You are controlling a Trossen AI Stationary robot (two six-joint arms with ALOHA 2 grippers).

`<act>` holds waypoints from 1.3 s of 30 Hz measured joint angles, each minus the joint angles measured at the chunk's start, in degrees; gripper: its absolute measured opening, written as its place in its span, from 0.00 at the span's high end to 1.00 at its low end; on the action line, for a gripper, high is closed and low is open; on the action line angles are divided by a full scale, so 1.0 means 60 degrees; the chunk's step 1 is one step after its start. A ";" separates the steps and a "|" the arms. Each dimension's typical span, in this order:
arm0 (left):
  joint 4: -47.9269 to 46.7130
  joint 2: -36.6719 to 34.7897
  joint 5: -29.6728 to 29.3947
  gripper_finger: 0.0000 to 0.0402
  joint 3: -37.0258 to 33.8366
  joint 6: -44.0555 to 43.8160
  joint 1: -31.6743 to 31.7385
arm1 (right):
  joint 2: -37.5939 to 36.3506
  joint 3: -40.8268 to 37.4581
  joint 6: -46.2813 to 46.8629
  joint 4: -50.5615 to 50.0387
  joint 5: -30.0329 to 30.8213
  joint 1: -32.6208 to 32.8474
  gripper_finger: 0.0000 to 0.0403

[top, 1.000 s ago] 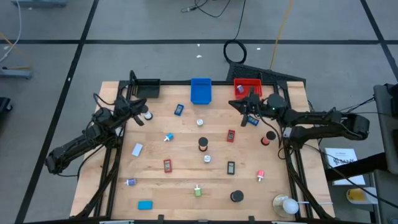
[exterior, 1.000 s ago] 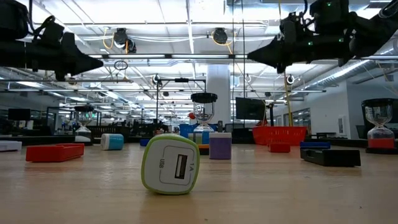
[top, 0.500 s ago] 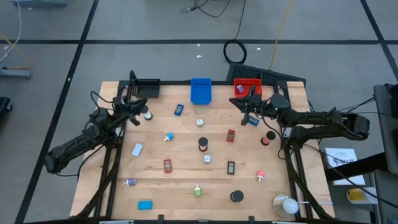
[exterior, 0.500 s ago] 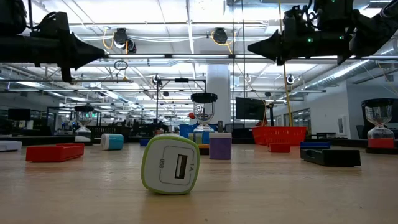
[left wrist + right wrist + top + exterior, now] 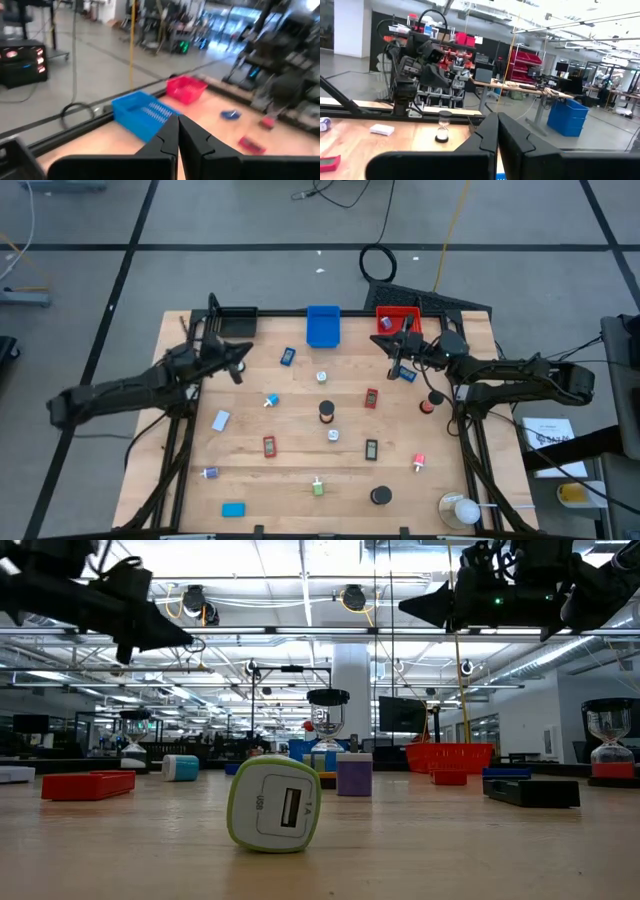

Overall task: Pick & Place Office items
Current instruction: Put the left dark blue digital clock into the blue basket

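Note:
The office items lie scattered on the wooden table (image 5: 300, 470): among them a blue piece (image 5: 287, 356), a black roll (image 5: 326, 412), a red block (image 5: 371, 398) and a green-rimmed charger (image 5: 275, 805). My left gripper (image 5: 243, 351) hangs shut and empty above the far left part, near the black bin (image 5: 236, 320). In its wrist view the fingers (image 5: 170, 135) point at the blue bin (image 5: 142, 112). My right gripper (image 5: 380, 343) hangs shut and empty just in front of the red bin (image 5: 398, 320), high above the table in the low view (image 5: 405, 608).
The blue bin (image 5: 323, 326), red bin and black bin stand along the far edge. A roundish white object in a clear holder (image 5: 460, 510) sits at the near right corner. An hourglass (image 5: 612, 755) stands at the right. A blue piece (image 5: 405, 373) lies under the right arm.
My left gripper has swung toward the table's right side, stayed at the same height and tipped slightly downward. My right gripper has stayed in place, but its fingers have tipped upward and rolled a little.

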 joint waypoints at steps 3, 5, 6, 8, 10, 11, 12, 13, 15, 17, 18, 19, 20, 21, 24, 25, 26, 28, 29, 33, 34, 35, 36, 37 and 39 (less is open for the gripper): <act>-0.0003 0.1045 -0.0822 0.99 0.0509 0.0099 -0.0681 | 0.0004 0.0000 -0.0045 -0.0033 -0.0005 0.0000 1.00; -0.0153 0.1728 -0.1266 0.99 0.0921 -0.0099 -0.1089 | 0.0004 0.0000 -0.0038 -0.0080 -0.0009 0.0000 1.00; -0.0203 0.2034 -0.1460 0.99 0.1157 -0.0236 -0.1266 | 0.0004 0.0000 -0.0041 -0.0122 -0.0009 0.0000 1.00; -0.0541 0.2617 -0.1832 0.98 0.1644 -0.0450 -0.1596 | 0.0004 0.0004 -0.0147 -0.0268 -0.0009 0.0000 1.00; -0.0747 0.3141 -0.2178 0.98 0.2072 -0.0617 -0.1886 | 0.0007 0.0004 -0.0479 -0.0390 -0.0010 0.0000 1.00; -0.0775 0.3409 -0.2268 0.98 0.2245 -0.0713 -0.2010 | 0.0007 0.0004 -0.0763 -0.0371 -0.0009 0.0000 1.00; -0.0718 0.3639 -0.2302 0.98 0.2401 -0.0736 -0.2106 | 0.0007 0.0004 -0.1085 -0.0290 -0.0009 -0.0003 0.99; -0.0597 0.3837 -0.2300 0.99 0.2522 -0.0725 -0.2200 | 0.0007 0.0004 -0.1427 -0.0188 -0.0012 -0.0004 0.99; -0.0331 0.4186 -0.2197 0.99 0.2658 -0.0671 -0.2365 | 0.0000 0.0007 -0.1827 -0.0138 -0.0013 -0.0004 0.99; -0.0205 0.4476 -0.2145 0.99 0.2776 -0.0793 -0.2500 | 0.0004 0.0007 -0.1878 -0.0162 -0.0013 -0.0004 0.99; -0.0217 0.4593 -0.2143 0.98 0.2810 -0.0903 -0.2556 | 0.0004 0.0007 -0.1878 -0.0181 -0.0013 -0.0004 0.99; -0.0225 0.4705 -0.2142 0.97 0.2854 -0.1056 -0.2595 | 0.0004 0.0007 -0.1885 -0.0211 -0.0013 -0.0004 0.99; -0.0237 0.4798 -0.2143 0.96 0.2899 -0.1228 -0.2603 | 0.0004 0.0007 -0.1923 -0.0235 -0.0013 -0.0004 0.99; -0.0256 0.4885 -0.2150 0.95 0.2925 -0.1447 -0.2590 | 0.0004 0.0007 -0.1994 -0.0251 -0.0013 -0.0004 0.99; -0.0297 0.5170 -0.2167 0.95 0.2930 -0.1908 -0.2470 | 0.0004 0.0007 -0.2052 -0.0233 -0.0013 -0.0004 0.99; -0.0369 0.5282 -0.2160 0.96 0.2930 -0.1967 -0.2420 | 0.0004 0.0007 -0.2052 -0.0237 -0.0015 -0.0004 0.99; -0.0434 0.5392 -0.2153 0.97 0.2930 -0.1974 -0.2381 | 0.0004 0.0007 -0.2052 -0.0244 -0.0013 -0.0004 0.99; -0.0443 0.5607 -0.2149 0.99 0.2930 -0.1939 -0.2327 | 0.0004 0.0007 -0.2052 -0.0254 -0.0016 -0.0004 0.99; -0.0445 0.5696 -0.2149 0.99 0.2930 -0.1851 -0.2307 | 0.0004 0.0007 -0.2013 -0.0283 -0.0016 -0.0004 0.99; -0.0441 0.5975 -0.2149 0.96 0.2930 -0.1685 -0.2299 | 0.0004 0.0007 -0.0875 -0.0637 -0.0072 0.0018 0.98; -0.0444 0.6011 -0.2148 0.95 0.2930 -0.1717 -0.2299 | 0.0004 0.0007 -0.0427 -0.0779 -0.0078 0.0018 0.98; -0.0447 0.6039 -0.2144 0.95 0.2930 -0.1785 -0.2299 | 0.0004 0.0007 0.0048 -0.0892 -0.0078 0.0018 0.98; -0.0477 0.6071 -0.2141 0.95 0.2930 -0.1848 -0.2299 | 0.0004 0.0007 0.0529 -0.0949 -0.0078 0.0018 0.98; -0.0542 0.6087 -0.2139 0.95 0.2930 -0.1916 -0.2299 | 0.0004 0.0007 0.1008 -0.0957 -0.0078 0.0018 0.98; -0.0576 0.6092 -0.2135 0.95 0.2930 -0.1970 -0.2299 | 0.0004 0.0007 0.1884 -0.0937 -0.0069 0.0018 0.98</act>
